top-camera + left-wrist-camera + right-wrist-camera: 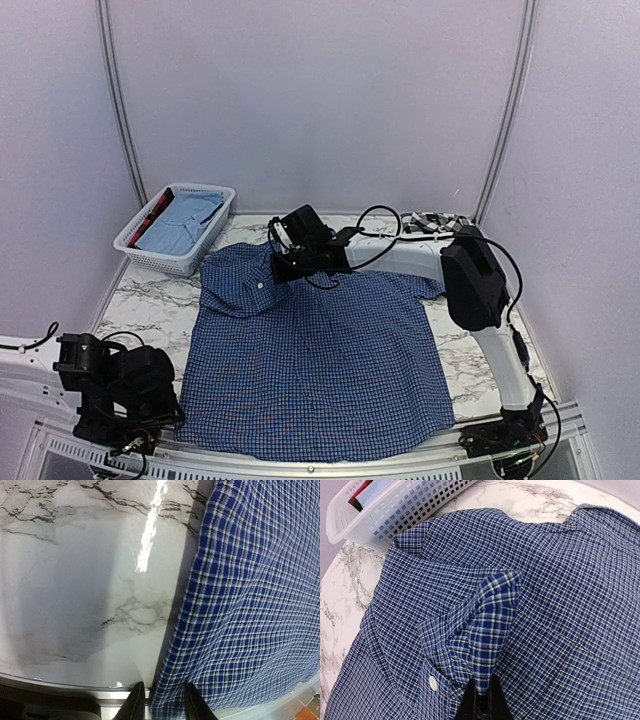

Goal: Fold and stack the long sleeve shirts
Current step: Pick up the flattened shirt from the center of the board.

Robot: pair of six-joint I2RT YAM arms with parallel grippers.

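Blue shirt (320, 350) lies spread flat on the marble table (150, 305), its far left corner by the basket (140, 250). Right gripper (481, 700) is pinched tight on a raised fold of it, just beside a white button (433, 682). Left gripper (162, 705) sits at the near edge with fingers slightly parted, clamping nothing, and the shirt's edge shows between them. Plaid shirt (438, 220) lies far right.

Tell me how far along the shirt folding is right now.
Done: the dark blue checked button-up shirt lies spread flat on the marble table. In hand: the right claw is shut on a raised fold of it near its far edge; the left claw sits open at the shirt's near left edge. Left: no fold completed, the black-and-white plaid cloth at the far right untouched, no stack yet.
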